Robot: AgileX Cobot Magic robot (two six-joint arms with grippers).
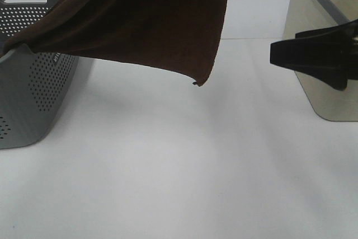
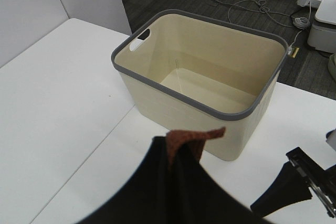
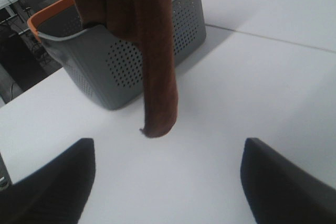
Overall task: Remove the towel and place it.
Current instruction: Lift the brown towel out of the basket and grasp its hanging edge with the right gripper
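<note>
The dark reddish-brown towel (image 1: 151, 20) hangs spread in the air, one end still draped over the rim of the grey perforated basket (image 1: 33, 93) at the left, its free corner dangling above the table. In the left wrist view my left gripper (image 2: 181, 148) is shut on the towel, and a tuft of towel (image 2: 193, 138) sticks out of the grip. This gripper is above the top edge of the exterior view. My right gripper (image 1: 279, 53) hovers at the right, apart from the towel. Its jaws (image 3: 169, 148) stand open and empty, facing the hanging towel (image 3: 157, 66).
A beige bin (image 1: 305, 9) with a grey rim (image 2: 178, 98) stands at the right, empty inside. The grey basket (image 3: 100, 61) has an orange-edged rim. The white table (image 1: 168, 166) stretches between the two. Cables and furniture lie on the floor beyond.
</note>
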